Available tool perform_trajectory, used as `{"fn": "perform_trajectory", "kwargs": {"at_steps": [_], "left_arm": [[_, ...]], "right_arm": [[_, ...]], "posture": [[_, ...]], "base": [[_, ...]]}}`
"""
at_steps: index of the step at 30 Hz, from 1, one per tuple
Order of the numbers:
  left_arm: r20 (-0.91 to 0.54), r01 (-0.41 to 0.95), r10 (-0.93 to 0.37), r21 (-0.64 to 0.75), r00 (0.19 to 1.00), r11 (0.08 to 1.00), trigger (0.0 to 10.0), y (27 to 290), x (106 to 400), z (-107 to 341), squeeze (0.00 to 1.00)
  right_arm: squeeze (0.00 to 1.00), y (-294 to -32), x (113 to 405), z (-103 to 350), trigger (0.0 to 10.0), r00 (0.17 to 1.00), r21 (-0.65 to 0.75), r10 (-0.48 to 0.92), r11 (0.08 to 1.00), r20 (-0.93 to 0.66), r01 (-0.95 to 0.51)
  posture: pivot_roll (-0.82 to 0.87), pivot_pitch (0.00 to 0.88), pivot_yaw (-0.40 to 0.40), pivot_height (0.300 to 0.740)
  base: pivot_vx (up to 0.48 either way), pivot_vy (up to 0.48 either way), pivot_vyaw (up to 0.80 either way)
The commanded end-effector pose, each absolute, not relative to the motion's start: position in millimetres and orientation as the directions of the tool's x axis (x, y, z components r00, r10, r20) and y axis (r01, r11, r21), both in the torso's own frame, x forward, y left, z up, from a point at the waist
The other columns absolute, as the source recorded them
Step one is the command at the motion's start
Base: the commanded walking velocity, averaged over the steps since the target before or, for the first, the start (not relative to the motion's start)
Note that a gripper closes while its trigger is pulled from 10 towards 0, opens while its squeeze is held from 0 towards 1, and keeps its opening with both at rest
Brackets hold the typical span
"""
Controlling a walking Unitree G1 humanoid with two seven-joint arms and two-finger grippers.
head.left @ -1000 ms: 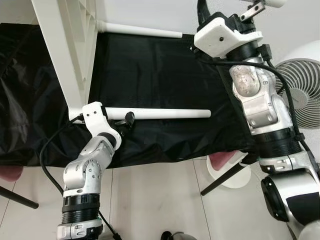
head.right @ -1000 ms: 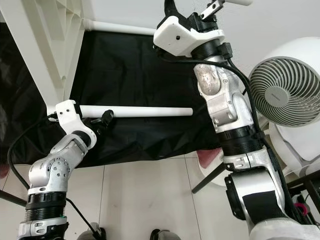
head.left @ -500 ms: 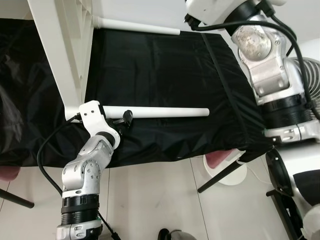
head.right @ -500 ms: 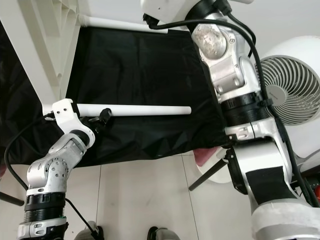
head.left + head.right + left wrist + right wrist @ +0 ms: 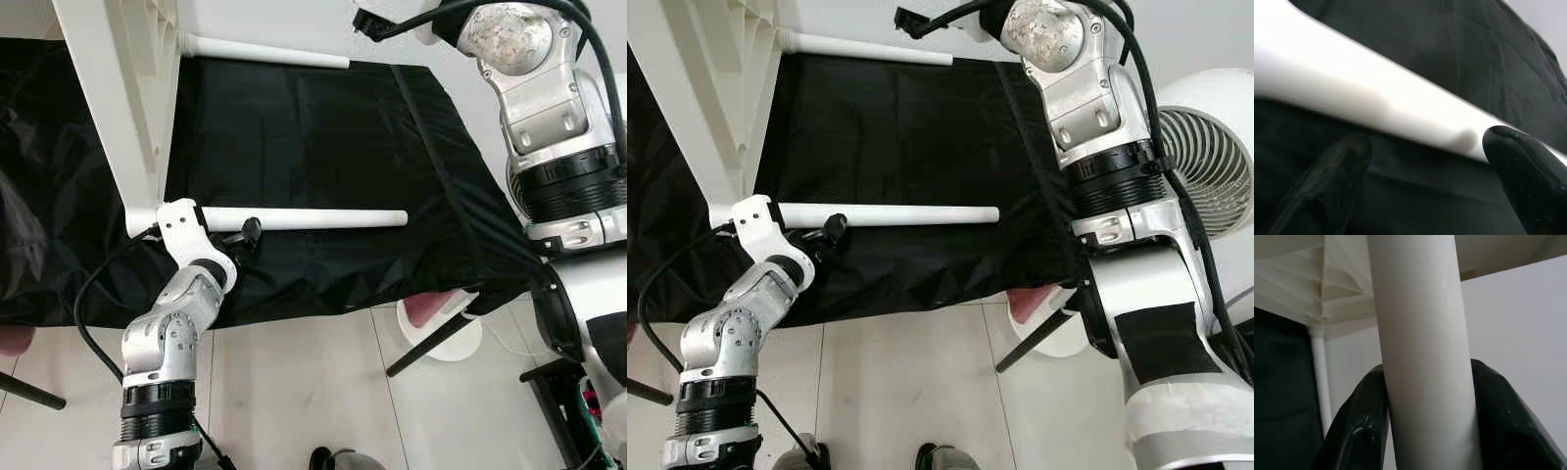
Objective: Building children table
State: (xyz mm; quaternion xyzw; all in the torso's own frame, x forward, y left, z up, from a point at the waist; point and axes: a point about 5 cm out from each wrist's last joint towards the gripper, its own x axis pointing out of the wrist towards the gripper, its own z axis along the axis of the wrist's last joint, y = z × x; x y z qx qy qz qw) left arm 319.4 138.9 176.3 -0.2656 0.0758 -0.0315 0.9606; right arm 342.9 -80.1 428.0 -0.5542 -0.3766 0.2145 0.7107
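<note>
black cloth (image 5: 323, 137) covers raised surface, wrinkled, front edge hanging over pale tiled floor (image 5: 294, 392). white table leg (image 5: 313, 219) lies flat across cloth near front edge. second white leg (image 5: 265, 52) lies along far edge. white table frame (image 5: 118, 98) rests on cloth at left.

**Surroundings: items apart from the build**

- Black cloth (image 5: 323, 137): spread flat under and beyond the left gripper (image 5: 250, 231); creased, its edge drooping on the robot's side of the gripper.
- Pale tiled floor (image 5: 294, 392): below the cloth's edge, nearer the robot than the gripper.
- White fan (image 5: 1215, 147), spiral grille: well off to the gripper's right.
- Pink pad (image 5: 431, 308) with a slanted black leg (image 5: 426, 348): right of the gripper, at the cloth's edge.
- Second pink pad (image 5: 18, 339): far left of the gripper.
</note>
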Motion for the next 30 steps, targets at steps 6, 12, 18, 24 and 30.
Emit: {"fn": "perform_trajectory", "kwargs": {"at_steps": [6,12,18,24,30], "left_arm": [[-0.151,-0.021,-0.080,-0.574,0.985,0.819,10.0,138,324,178,0.00],[-0.166,-0.065,-0.042,-0.589,0.985,0.806,10.0,145,330,177,0.00],[-0.193,-0.151,0.031,-0.643,0.981,0.751,10.0,153,344,179,0.00],[-0.206,-0.206,0.086,-0.679,0.975,0.704,10.0,159,354,183,0.00],[-0.191,-0.214,0.109,-0.702,0.975,0.679,10.0,160,362,191,0.00]], "right_arm": [[0.00,-77,338,436,0.0,0.593,-0.945,0.745,0.312,0.306,0.096],[0.00,-78,337,439,2.9,0.594,-0.942,0.742,0.321,0.311,0.093],[0.00,-80,337,446,6.9,0.583,-0.927,0.733,0.360,0.350,0.105],[0.00,-81,336,450,0.0,0.574,-0.921,0.731,0.373,0.368,0.116],[0.00,-84,332,457,0.0,0.567,-0.907,0.720,0.399,0.401,0.136]], "posture": [[0.08,0.161,-0.080,0.740],[0.08,0.159,-0.078,0.740],[0.07,0.157,-0.070,0.740],[0.07,0.151,-0.065,0.740],[0.06,0.152,-0.059,0.740]], "base": [[0.000,0.000,0.00],[0.000,0.000,0.00],[0.000,0.000,0.00],[0.000,0.000,0.00],[0.000,0.000,0.00]]}}
